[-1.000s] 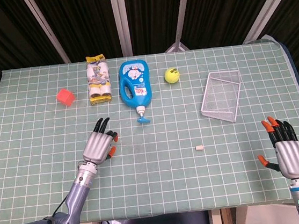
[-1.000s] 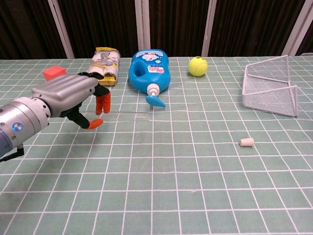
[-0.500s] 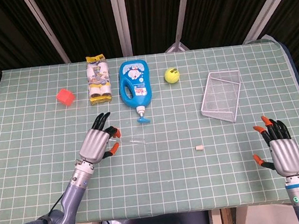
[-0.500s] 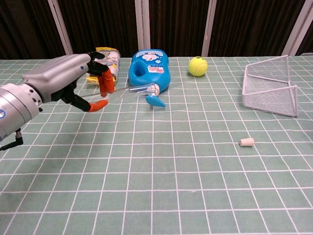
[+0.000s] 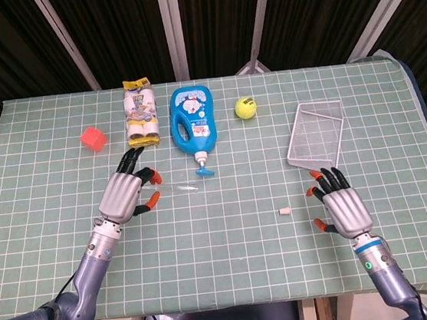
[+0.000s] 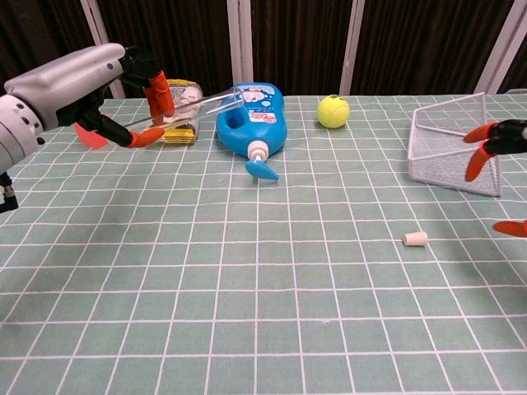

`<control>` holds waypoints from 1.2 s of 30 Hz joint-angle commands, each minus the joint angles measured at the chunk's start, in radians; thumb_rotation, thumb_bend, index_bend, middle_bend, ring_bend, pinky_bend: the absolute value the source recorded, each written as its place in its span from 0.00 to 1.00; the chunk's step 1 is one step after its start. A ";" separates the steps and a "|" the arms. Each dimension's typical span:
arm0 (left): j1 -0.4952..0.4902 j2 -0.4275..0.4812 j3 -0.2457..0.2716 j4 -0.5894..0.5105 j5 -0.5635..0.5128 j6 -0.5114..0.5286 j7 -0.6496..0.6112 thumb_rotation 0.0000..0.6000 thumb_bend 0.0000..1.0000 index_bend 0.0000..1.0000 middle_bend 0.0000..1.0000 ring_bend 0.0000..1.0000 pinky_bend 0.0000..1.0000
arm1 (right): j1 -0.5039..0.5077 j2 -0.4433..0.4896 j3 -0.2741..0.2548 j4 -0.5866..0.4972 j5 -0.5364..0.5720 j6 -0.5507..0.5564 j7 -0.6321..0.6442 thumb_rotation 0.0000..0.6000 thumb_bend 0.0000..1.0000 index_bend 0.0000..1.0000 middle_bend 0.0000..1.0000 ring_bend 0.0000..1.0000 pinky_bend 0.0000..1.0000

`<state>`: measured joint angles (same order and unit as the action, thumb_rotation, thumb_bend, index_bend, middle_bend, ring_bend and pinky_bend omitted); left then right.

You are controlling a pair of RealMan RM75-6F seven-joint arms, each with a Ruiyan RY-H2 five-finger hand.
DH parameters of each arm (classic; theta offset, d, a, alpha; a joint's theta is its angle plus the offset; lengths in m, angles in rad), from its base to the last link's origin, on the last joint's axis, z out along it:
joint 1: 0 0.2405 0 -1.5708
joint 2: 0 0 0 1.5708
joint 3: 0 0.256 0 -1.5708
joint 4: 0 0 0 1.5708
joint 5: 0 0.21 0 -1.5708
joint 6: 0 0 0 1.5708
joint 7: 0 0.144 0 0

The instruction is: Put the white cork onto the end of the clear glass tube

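Left hand (image 5: 127, 194) raised off the table (image 5: 231, 250), clear glass tube (image 6: 193, 105) pinched between thumb and fingers near one end, free end pointing toward the robot's right and slightly upward; held that way, presumably, to present an open end for capping. Right hand (image 5: 341, 207) spread wide, grasping nothing, hovering just to the right of the white cork (image 5: 285, 212); placed, by appearance, for a pick. Cork lying on its side on the mat, untouched, well apart from the tube.

Also noted: blue bottle (image 5: 194, 120) flat on the mat with nozzle toward the robot, close behind the tube's free end in the chest view; yellow packet (image 5: 140, 114) beside it; red cube (image 5: 93, 138) far left; tennis ball (image 5: 245, 108); wire basket (image 5: 318, 136) tipped over, just beyond the right hand. Nothing lying between cork and right hand. Basket rim near the fingertips a possible snag on approach
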<state>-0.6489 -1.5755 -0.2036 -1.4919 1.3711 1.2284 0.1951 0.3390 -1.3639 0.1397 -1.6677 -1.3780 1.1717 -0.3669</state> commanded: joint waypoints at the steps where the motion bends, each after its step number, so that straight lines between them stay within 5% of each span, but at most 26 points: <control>1: 0.003 0.012 -0.002 -0.007 -0.001 -0.002 -0.005 1.00 0.59 0.54 0.51 0.05 0.00 | 0.046 -0.066 0.020 0.028 0.051 -0.042 -0.066 1.00 0.26 0.42 0.14 0.04 0.04; 15: 0.000 0.056 -0.021 -0.028 -0.004 -0.008 -0.024 1.00 0.59 0.54 0.51 0.05 0.00 | 0.113 -0.204 0.044 0.136 0.186 -0.077 -0.168 1.00 0.26 0.50 0.18 0.05 0.04; 36: -0.006 0.062 -0.022 -0.010 -0.004 -0.016 -0.041 1.00 0.59 0.54 0.51 0.05 0.00 | 0.144 -0.248 0.033 0.185 0.258 -0.077 -0.201 1.00 0.26 0.52 0.18 0.05 0.04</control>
<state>-0.6545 -1.5134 -0.2255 -1.5021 1.3671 1.2123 0.1541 0.4821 -1.6120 0.1732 -1.4835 -1.1207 1.0947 -0.5667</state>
